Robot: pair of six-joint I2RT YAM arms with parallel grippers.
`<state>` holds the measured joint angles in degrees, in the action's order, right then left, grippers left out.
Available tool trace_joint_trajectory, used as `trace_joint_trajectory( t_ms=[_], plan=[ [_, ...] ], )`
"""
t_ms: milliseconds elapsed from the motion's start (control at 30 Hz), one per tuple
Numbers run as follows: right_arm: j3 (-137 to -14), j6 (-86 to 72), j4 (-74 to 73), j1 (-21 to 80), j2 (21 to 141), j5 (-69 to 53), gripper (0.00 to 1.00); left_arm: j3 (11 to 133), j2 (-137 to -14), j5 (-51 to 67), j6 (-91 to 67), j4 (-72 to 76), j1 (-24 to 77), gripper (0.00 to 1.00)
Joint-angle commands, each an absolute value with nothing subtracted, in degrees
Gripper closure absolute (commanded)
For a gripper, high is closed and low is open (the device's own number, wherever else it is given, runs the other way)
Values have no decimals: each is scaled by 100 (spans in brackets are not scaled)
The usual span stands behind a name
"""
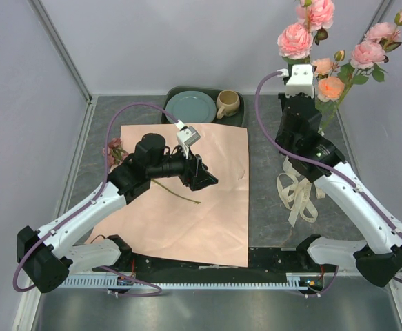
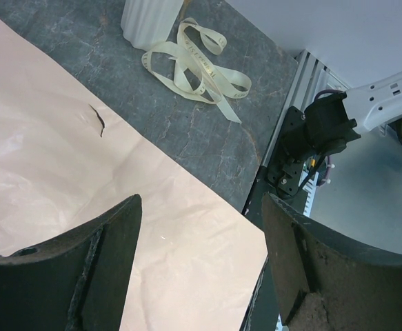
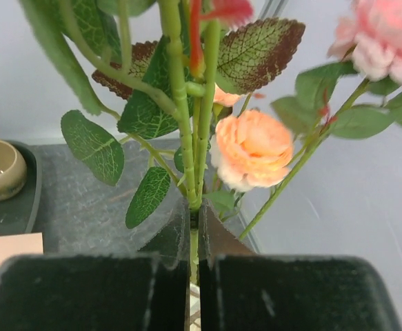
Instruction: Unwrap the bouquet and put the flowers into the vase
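1. One line of small print runs along the cream ribbon (image 2: pixel 195 63), which lies in loose loops on the table beyond the left gripper's fingertips. The letters are mostly too small to read.
2. Left gripper (image 2: pixel 201 276): its jaws stand wide apart with nothing between them. It hovers over the salmon-pink paper (image 2: pixel 49 179), which lies spread flat beneath it. A small dark tear marks the sheet ahead of its left finger.
3. Right gripper (image 3: pixel 194 231): its jaws are pressed together on the green stems of the flowers (image 3: pixel 252 148), and it is raised well above the table. Leaves and a peach bloom sit just above its fingertips, with pink blooms higher up. Several blooms are cut off by the edges of the wrist view.
4. Vase (image 2: pixel 149 21): the left wrist view shows only its ribbed cream foot, cut off by the top edge. It stands beyond the left gripper and just beside the ribbon. In the top view the right arm covers it, so I cannot tell whether the stem ends below the right gripper reach into it.
5. A loose stem (image 1: pixel 180 193) lies on the paper just below the left gripper. A dusky bloom (image 1: pixel 114 149) lies at the sheet's edge behind that arm, which hides whether the two are joined.
6. Beyond the left gripper, past the paper's far edge, a dark tray (image 1: pixel 236 118) holds a plate (image 1: pixel 190 107) and a tan mug (image 1: pixel 227 103).
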<state>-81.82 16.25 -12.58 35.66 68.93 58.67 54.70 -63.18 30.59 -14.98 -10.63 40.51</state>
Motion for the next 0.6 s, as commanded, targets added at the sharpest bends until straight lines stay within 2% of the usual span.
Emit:
trace_joint_trajectory(
  t_ms=[0, 233, 567],
  plan=[
    [-7726, 1301, -739, 3384, 6645, 5695, 100, 5546, -6240, 3234, -1591, -905, 4017, 23],
    [-6962, 923, -545, 2954, 6416, 5423, 100, 5537, -6231, 3287, -1617, -879, 3982, 23],
    [-6715, 589, -554, 2549, 6434, 5159, 100, 5528, -6232, 3313, -1644, -870, 3964, 23]
  ],
)
